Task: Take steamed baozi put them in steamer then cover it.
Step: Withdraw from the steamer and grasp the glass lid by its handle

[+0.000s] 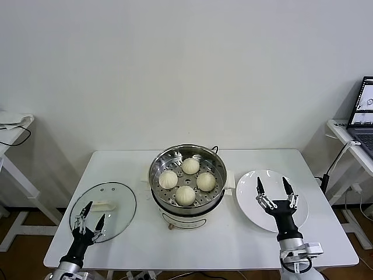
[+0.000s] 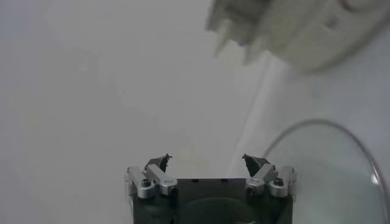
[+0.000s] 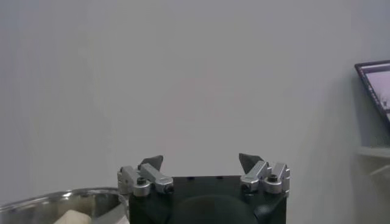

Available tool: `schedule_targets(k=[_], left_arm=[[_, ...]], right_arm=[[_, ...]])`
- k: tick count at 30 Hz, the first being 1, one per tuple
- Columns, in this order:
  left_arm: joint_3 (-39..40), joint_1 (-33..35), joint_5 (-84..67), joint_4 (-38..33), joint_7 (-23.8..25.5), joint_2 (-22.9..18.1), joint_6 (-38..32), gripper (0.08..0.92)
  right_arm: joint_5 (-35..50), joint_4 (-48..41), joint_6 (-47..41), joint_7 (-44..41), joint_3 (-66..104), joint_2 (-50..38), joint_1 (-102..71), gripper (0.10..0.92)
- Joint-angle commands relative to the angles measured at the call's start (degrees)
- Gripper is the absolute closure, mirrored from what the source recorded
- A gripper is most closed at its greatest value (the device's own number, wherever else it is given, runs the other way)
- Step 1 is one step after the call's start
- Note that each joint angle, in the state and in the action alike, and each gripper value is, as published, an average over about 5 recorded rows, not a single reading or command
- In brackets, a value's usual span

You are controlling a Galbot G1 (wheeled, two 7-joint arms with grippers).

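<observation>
White tabletop fills the near field, a plain table (image 1: 233,245) set against a bare pale wall, with side desks at the edges and a laptop (image 1: 362,114) at about 3 o'clock. Nearest, at 7 o'clock, the left gripper (image 1: 92,219) hangs with its jaws spread and nothing between them, poised over the near rim of the glass lid (image 1: 111,198), which lies flat on the table with its white handle (image 1: 102,206) up. At 5 o'clock the right gripper (image 1: 271,188) is likewise spread wide and empty, hovering over the white plate (image 1: 253,207), which now carries no buns. Farther in, at the centre, stands the steamer (image 1: 187,178), a shiny steel pot on a cream base, just beside the plate. On its perforated tray sit all four steamed baozi (image 1: 185,195), cream-white, round, pinched at the top, clustered in a diamond and nearly touching one another. Loading therefore looks finished; what remains, by my reading, is the covering, and the left gripper is the one placed for it. Grasping that low handle and centring the lid on the rim seems the delicate part.
</observation>
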Motion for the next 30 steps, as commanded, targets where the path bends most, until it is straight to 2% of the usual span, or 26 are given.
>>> schedule_targets(k=[1,30], left_arm=[[-0.9,-2.9,17.0,7.2,-6.9,0.6,-1.5,0.177],[-0.3,-14.0,18.2,14.1,-6.9,0.7,2.5,0.177]], right_arm=[[-0.8,-0.8,0.9,0.4,-0.4,1.4,-0.8,0.203],[-3.2,-2.7,1.3,0.2,-2.3,1.7,-0.9,0.203]])
